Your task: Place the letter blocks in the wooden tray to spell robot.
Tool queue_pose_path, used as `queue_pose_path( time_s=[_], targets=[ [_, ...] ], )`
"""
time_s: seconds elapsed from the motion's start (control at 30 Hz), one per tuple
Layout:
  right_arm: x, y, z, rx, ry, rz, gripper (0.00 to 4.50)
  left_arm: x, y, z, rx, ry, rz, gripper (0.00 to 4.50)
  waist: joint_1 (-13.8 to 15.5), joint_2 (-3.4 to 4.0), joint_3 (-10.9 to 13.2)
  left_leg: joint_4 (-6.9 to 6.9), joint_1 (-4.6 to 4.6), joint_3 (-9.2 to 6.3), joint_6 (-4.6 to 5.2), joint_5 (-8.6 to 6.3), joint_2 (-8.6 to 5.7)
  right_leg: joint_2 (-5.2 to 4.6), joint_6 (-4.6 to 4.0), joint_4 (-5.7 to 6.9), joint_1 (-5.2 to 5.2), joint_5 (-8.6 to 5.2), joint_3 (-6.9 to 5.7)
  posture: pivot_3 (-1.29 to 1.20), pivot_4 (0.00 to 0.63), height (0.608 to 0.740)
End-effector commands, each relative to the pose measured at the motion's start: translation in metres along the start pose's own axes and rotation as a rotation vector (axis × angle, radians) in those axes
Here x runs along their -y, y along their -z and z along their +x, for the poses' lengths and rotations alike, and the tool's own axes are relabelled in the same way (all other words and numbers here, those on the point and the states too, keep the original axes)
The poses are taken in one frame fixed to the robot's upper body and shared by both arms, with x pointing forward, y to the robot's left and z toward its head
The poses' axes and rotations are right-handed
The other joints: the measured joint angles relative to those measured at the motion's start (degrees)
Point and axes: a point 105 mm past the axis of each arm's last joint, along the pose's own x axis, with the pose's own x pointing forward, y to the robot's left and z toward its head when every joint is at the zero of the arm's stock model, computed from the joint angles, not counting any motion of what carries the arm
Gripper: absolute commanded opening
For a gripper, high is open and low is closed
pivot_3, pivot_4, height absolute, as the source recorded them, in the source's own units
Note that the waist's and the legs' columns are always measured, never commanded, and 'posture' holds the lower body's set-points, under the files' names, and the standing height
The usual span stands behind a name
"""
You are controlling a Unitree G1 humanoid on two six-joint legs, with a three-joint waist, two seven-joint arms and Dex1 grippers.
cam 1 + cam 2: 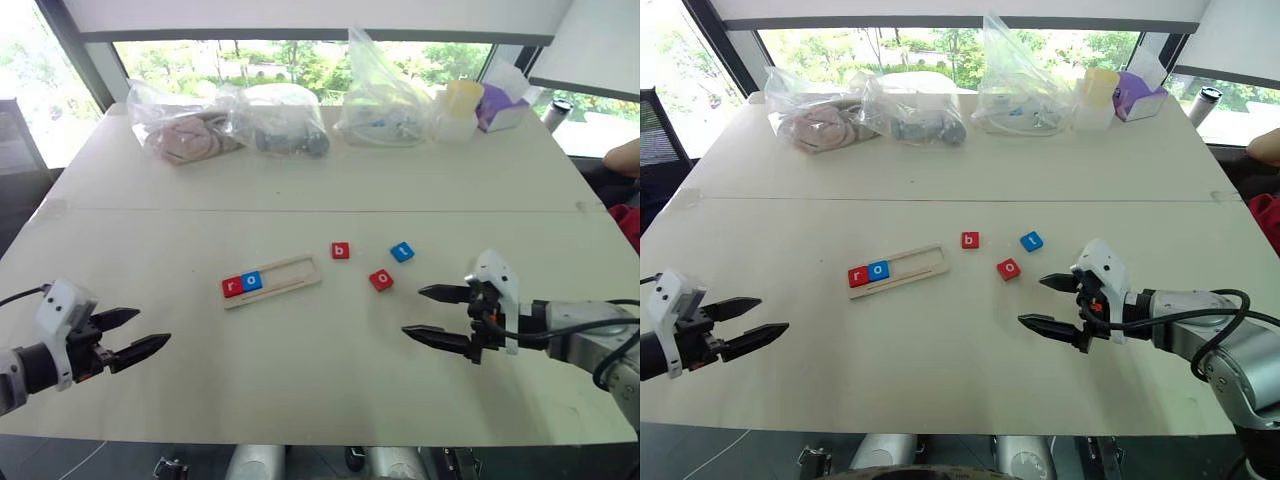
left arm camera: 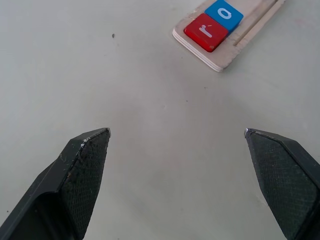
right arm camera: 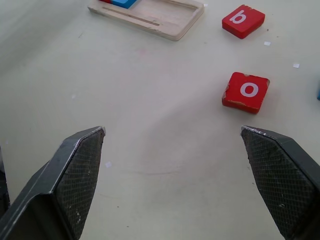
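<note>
Left hand (image 1: 140,334) low over the near-left tabletop (image 1: 300,360), fingers spread wide and empty, right hand (image 1: 432,313) likewise agape, empty, angled toward red o block (image 1: 381,280), wooden tray (image 1: 272,280) between them

Tray: long pale-wood rectangular tray (image 1: 272,279) with raised rim, laid flat and slightly slanted on the bench.
Filled slots: red square "r" block (image 1: 232,287) and blue square "o" block (image 1: 252,281), seated side by side at the tray's left end.
Loose blocks: red "b" block (image 1: 340,250), red "o" block (image 1: 381,280) and blue "t" block (image 1: 402,252), scattered flat to the tray's right.
</note>
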Motion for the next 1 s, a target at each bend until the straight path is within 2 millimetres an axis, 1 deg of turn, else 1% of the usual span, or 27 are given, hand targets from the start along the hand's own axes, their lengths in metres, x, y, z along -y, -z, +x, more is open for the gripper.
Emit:
queue_pose_path(
  time_s=[0.03,0.17,0.23,0.33,0.4,0.5,0.6,0.7,0.77,0.83,0.9,1.0],
  targets=[
    [0.001,-0.006,0.0,0.021,-0.001,-0.019,4.44,-0.005,-0.011,-0.006,0.025,-0.042,0.06,4.5,0.0,0.0,0.0,0.0,0.0,0.01,0.0,0.0,0.0,0.0,0.0,0.0,0.0,0.0,0.0,0.0,0.15,0.74],
    [0.003,-0.008,0.0,0.023,0.003,-0.03,4.44,-0.01,-0.017,-0.007,0.035,-0.044,0.057,4.5,0.0,0.0,0.0,0.01,0.0,0.02,0.0,0.0,0.0,0.0,0.0,0.0,0.0,0.0,-0.01,0.0,0.15,0.74],
    [0.006,-0.01,0.001,0.02,0.018,-0.03,4.44,-0.015,-0.018,-0.007,0.021,-0.061,0.07,4.5,0.0,0.0,0.0,0.01,0.01,0.01,0.0,0.0,0.0,0.01,0.0,0.01,0.0,0.0,-0.01,0.0,0.15,0.74],
    [0.007,-0.009,0.003,0.001,0.024,-0.033,4.44,-0.023,-0.02,-0.007,-0.031,-0.062,0.122,4.5,0.0,-0.01,0.0,0.0,-0.01,0.06,0.0,0.0,-0.01,0.04,-0.01,0.02,-0.01,0.01,-0.06,0.0,0.15,0.74],
    [0.005,-0.011,0.005,-0.012,0.012,-0.029,4.44,-0.025,-0.027,-0.006,-0.056,-0.038,0.173,4.5,0.0,0.0,0.0,0.0,-0.01,0.14,0.0,0.0,0.0,0.04,-0.01,0.02,-0.01,0.01,-0.08,0.0,0.15,0.74],
    [-0.002,-0.022,0.012,-0.01,-0.041,-0.026,4.44,-0.018,-0.043,0.001,-0.071,0.043,0.236,4.5,0.0,0.04,0.0,0.01,-0.02,0.17,0.0,0.0,-0.01,0.01,-0.02,0.03,-0.02,0.01,-0.07,0.0,0.15,0.74],
    [-0.01,-0.029,0.026,-0.024,-0.072,-0.067,4.44,-0.009,-0.04,0.009,-0.125,0.156,0.235,4.5,-0.2,0.04,0.0,0.02,-0.04,0.17,0.0,0.0,0.0,0.0,-0.02,0.02,-0.05,0.01,-0.07,0.0,0.15,0.74],
    [-0.021,-0.029,0.041,-0.032,-0.108,-0.092,4.44,-0.012,-0.031,0.025,-0.173,0.186,0.301,4.5,-0.3,0.04,0.0,-0.16,-0.01,0.25,0.01,0.0,-0.02,0.01,-0.21,0.01,-0.09,0.13,-0.06,0.0,0.15,0.74],
    [-0.033,-0.027,0.049,-0.037,-0.149,-0.113,4.44,-0.007,-0.033,0.037,-0.163,0.234,0.331,4.5,-0.2,0.04,0.0,-0.35,-0.03,0.27,0.01,0.01,-0.03,0.03,-0.2,0.0,-0.18,0.14,-0.06,0.0,0.15,0.74],
    [-0.038,-0.025,0.053,-0.039,-0.159,-0.12,4.44,-0.003,-0.038,0.047,-0.135,0.257,0.331,4.5,0.0,0.03,0.0,-0.48,-0.03,0.3,0.01,0.02,-0.03,0.08,0.0,0.02,-0.25,0.25,-0.05,0.0,0.15,0.74],
    [-0.045,-0.023,0.056,-0.039,-0.172,-0.142,4.44,0.005,-0.038,0.07,-0.111,0.299,0.381,4.5,0.1,0.03,0.0,-0.5,-0.04,0.3,0.01,0.02,-0.04,0.08,0.03,0.02,-0.26,0.26,-0.06,0.0,0.15,0.74],
    [-0.049,-0.023,0.057,-0.032,-0.172,-0.154,4.44,0.011,-0.04,0.092,-0.077,0.322,0.433,4.5,0.0,0.03,0.0,-0.44,-0.03,0.33,0.0,0.03,-0.11,0.05,0.05,0.02,-0.21,0.27,-0.05,0.0,0.15,0.74]
  ],
)
